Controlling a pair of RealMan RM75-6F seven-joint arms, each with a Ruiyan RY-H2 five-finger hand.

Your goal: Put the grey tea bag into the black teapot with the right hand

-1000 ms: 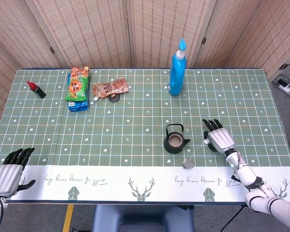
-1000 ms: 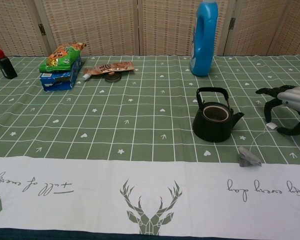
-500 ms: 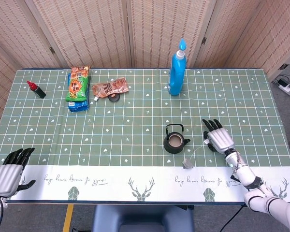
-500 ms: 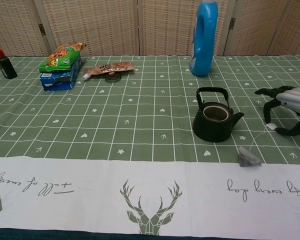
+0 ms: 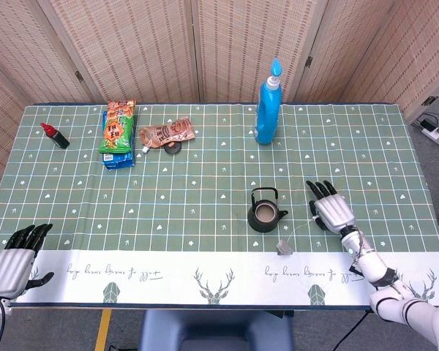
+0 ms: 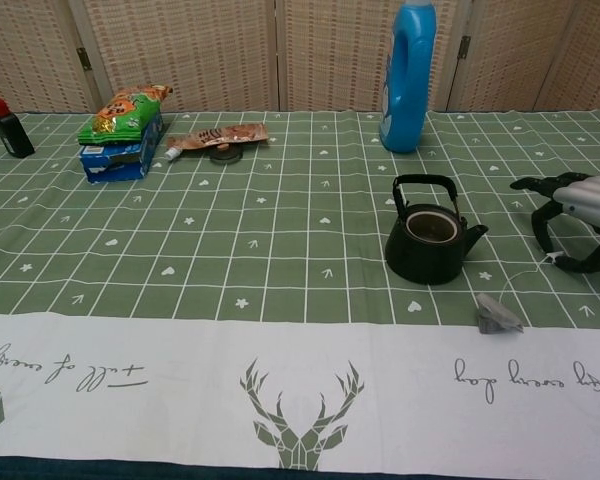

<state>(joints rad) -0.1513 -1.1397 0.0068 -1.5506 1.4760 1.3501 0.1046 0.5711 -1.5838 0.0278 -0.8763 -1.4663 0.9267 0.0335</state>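
Silver-backed and black-fingered, the right hand [image 6: 578, 222] hangs just above the tablecloth to the right of the teapot, its fingers arched downward like a claw. The small white paper tag [image 6: 554, 257] at the end of the tea bag's string [image 6: 521, 277] sits at its fingertips; whether thumb and finger actually pinch it I cannot tell from either view. From the tag the thin string runs down and to the left to the grey tea bag [image 6: 496, 314], which lies slumped on the cloth just in front and to the right of the black teapot [image 6: 430, 245], apart from it, where the green checks meet the white border. The teapot stands upright with no lid on it, its mouth open and its bail handle raised, spout toward the hand. By my judgement the bag is very light, soft and shapeless, so it will swing and twist on the string. The tag or the string just below it is the sensible place to hold; then dangle the bag over the mouth, clear of the handle. A loose pinch could let the tag slip. Far off, the left hand [image 5: 16, 257] hovers above the table's near left edge, fingers loosely apart, holding nothing.
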